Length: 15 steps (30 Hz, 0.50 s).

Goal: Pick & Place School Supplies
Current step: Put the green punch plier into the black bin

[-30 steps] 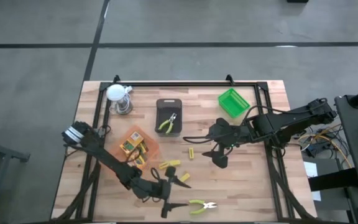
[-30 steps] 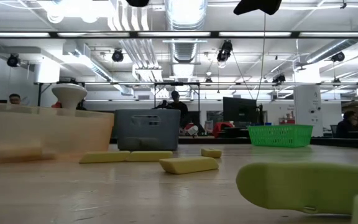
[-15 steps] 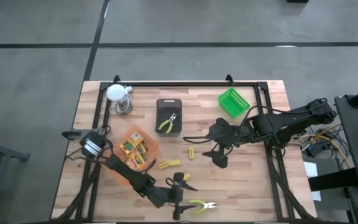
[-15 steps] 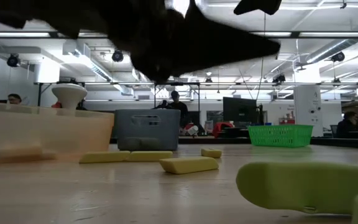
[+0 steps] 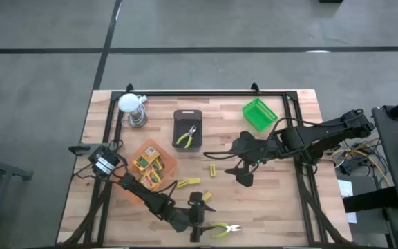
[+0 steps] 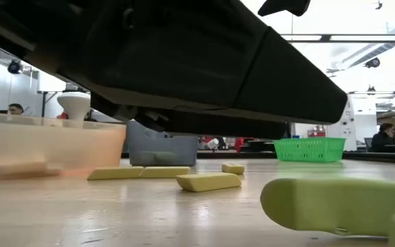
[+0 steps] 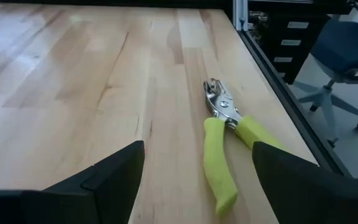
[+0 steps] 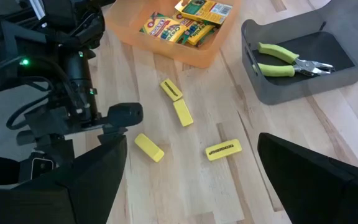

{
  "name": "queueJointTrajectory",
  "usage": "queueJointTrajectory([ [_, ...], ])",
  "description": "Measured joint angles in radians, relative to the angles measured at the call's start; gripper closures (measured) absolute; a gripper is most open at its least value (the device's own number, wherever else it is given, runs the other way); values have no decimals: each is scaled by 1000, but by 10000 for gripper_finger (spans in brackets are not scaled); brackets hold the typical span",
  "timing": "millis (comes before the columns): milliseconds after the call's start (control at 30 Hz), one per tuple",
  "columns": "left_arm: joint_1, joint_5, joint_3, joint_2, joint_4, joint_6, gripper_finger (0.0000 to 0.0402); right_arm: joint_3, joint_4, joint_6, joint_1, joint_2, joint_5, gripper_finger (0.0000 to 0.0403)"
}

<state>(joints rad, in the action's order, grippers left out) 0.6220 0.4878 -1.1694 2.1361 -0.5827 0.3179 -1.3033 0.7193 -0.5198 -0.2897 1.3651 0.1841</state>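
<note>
Left end effector (image 7: 194,180) hovering partly open, empty, over lime-handled pliers (image 7: 225,146) | right end effector (image 8: 191,180) waiting open above desk (image 5: 282,207)

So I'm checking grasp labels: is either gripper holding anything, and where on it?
Nothing is held. The left gripper is open over the lime-handled pliers on the table; the right gripper hangs open.

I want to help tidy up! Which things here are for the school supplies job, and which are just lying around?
For the job: crayon boxes in the orange tray; yellow blocks on the table; lime-handled pliers, one before the open left gripper, one in the black tray.
Just lying about: green basket; white-topped metal object. The right gripper waits, open, mid-table.
</note>
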Motion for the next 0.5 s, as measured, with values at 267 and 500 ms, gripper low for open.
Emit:
queueJointTrajectory([
  [267, 0, -37, 0, 1, 37, 8, 97, 0, 0, 0, 0, 0, 0, 48],
  [500, 0, -51, 0, 1, 72, 39, 97, 0, 0, 0, 0, 0, 0, 48],
])
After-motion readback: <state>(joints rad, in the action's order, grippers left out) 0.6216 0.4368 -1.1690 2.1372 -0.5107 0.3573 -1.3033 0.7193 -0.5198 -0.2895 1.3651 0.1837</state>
